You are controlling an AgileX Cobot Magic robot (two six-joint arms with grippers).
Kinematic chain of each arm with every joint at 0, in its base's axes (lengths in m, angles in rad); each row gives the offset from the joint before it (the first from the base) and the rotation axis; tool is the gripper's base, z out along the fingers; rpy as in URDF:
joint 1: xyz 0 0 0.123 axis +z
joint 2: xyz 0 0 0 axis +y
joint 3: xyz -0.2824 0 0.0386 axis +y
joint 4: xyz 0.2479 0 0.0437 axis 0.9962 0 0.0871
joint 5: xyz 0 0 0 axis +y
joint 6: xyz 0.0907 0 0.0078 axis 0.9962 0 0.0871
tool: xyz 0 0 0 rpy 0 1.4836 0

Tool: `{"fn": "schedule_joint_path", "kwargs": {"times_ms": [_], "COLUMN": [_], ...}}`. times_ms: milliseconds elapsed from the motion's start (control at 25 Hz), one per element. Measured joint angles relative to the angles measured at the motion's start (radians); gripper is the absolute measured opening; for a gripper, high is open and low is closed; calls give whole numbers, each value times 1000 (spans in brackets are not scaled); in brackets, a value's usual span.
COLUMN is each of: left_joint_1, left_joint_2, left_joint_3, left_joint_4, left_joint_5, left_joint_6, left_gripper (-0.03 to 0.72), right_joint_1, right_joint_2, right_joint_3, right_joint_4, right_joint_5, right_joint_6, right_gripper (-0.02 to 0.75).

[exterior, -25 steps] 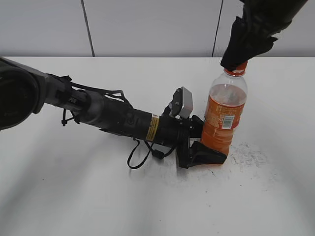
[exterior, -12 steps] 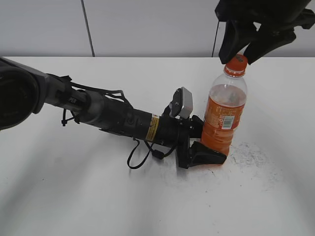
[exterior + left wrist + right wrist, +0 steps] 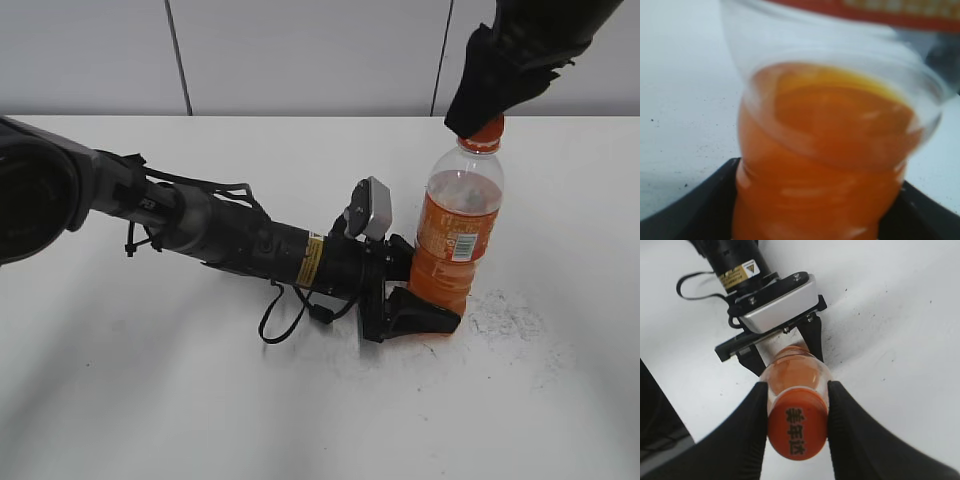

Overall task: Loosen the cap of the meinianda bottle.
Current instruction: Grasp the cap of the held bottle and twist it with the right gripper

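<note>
The meinianda bottle (image 3: 460, 230) stands upright on the white table, orange drink inside, with an orange label and a barcode patch. My left gripper (image 3: 425, 300) is shut on its ridged lower body; in the left wrist view the bottle (image 3: 825, 150) fills the frame between the black fingers (image 3: 817, 210). My right gripper (image 3: 485, 115) comes from above and is shut on the orange cap (image 3: 490, 132). In the right wrist view both black fingers (image 3: 796, 405) press the sides of the cap (image 3: 797, 427), which bears dark characters on top. The bottle's shoulder (image 3: 795, 370) shows below it.
The left arm (image 3: 250, 245) lies low across the white table (image 3: 150, 400) from the left, with a loose black cable loop (image 3: 280, 315). Its silver wrist camera (image 3: 777, 302) sits close to the bottle. A grey panelled wall stands behind the table.
A second ago the right gripper was on the cap. Half a second ago it was open a little around the cap. Now it is shut on the cap again.
</note>
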Motion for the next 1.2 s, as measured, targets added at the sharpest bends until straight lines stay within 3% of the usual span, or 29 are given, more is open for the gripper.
{"fn": "schedule_joint_path", "kwargs": {"times_ms": [120,200,600,1200], "left_joint_1": [0,0,0,0], "left_joint_2": [0,0,0,0], "left_joint_3": [0,0,0,0], "left_joint_4": [-1,-2,-2,-2], "left_joint_5": [-1,-1,-1,-1], "left_joint_6": [-4,-5,-5,-6], "left_gripper": [564,564,564,564], "right_joint_1": [0,0,0,0], "right_joint_2": [0,0,0,0], "right_joint_3": [0,0,0,0], "right_joint_4": [0,0,-1,-3], "right_joint_5": [0,0,0,0], "right_joint_6": [-186,-208,-115,-109], "right_gripper": [264,264,304,272]}}
